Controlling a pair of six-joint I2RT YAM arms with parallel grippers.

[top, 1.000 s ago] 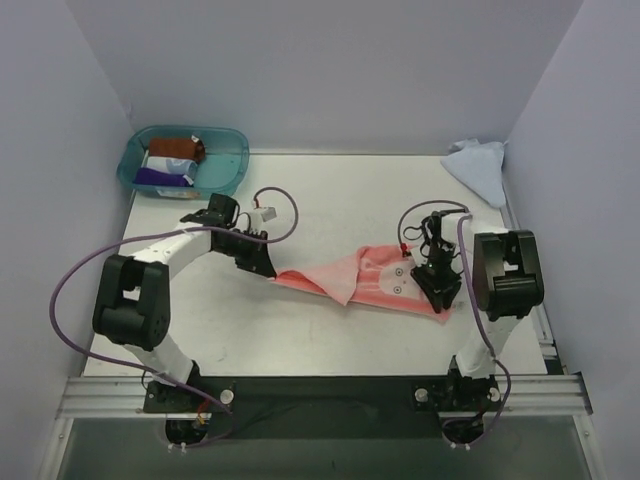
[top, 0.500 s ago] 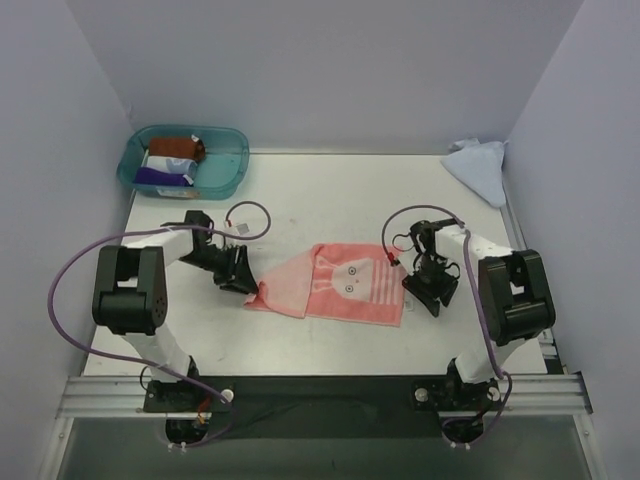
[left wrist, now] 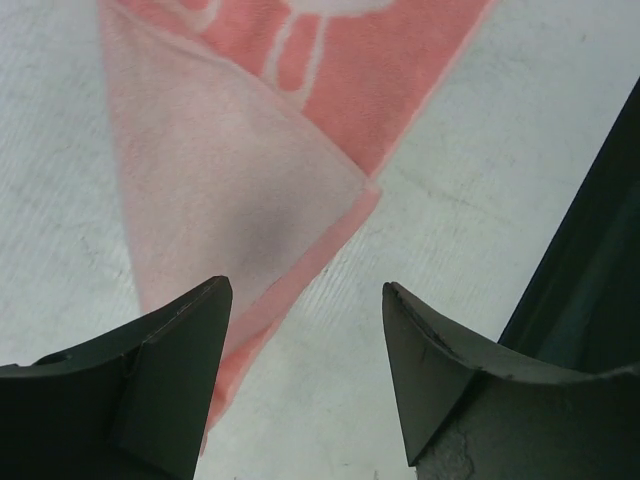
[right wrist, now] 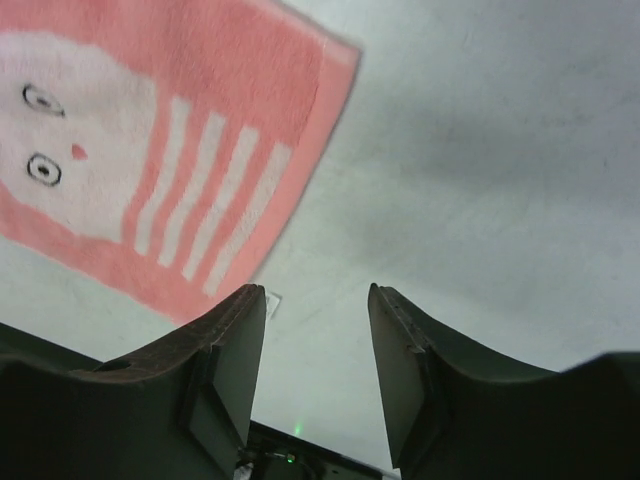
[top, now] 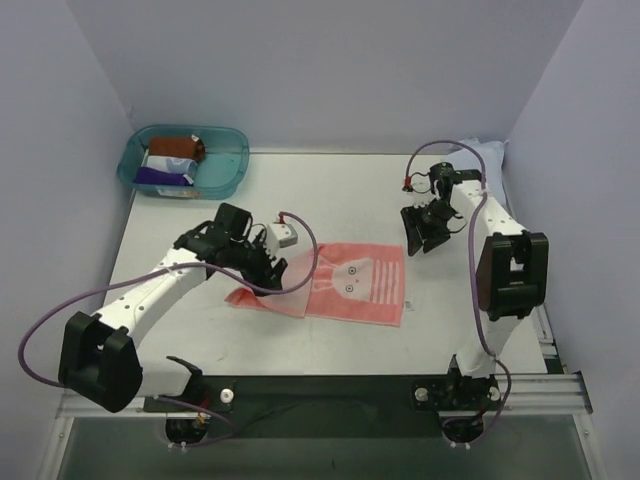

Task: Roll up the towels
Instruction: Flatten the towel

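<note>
Now the pale pink towel [top: 355, 285] lies almost flat at the middle of the table [top: 330, 190], its left corner [left wrist: 230, 190] folded over; probably for this the left gripper [left wrist: 305, 310] hovers there, jaws wide, empty. The right gripper [right wrist: 315, 292], partly open and empty, hangs beyond the towel's far right corner. The towel shows a printed face [right wrist: 50, 150], no readable writing.

The right claw [right wrist: 316, 300] hangs partly open and empty over the table [right wrist: 490, 170] beside the pink towel [right wrist: 170, 140].
</note>
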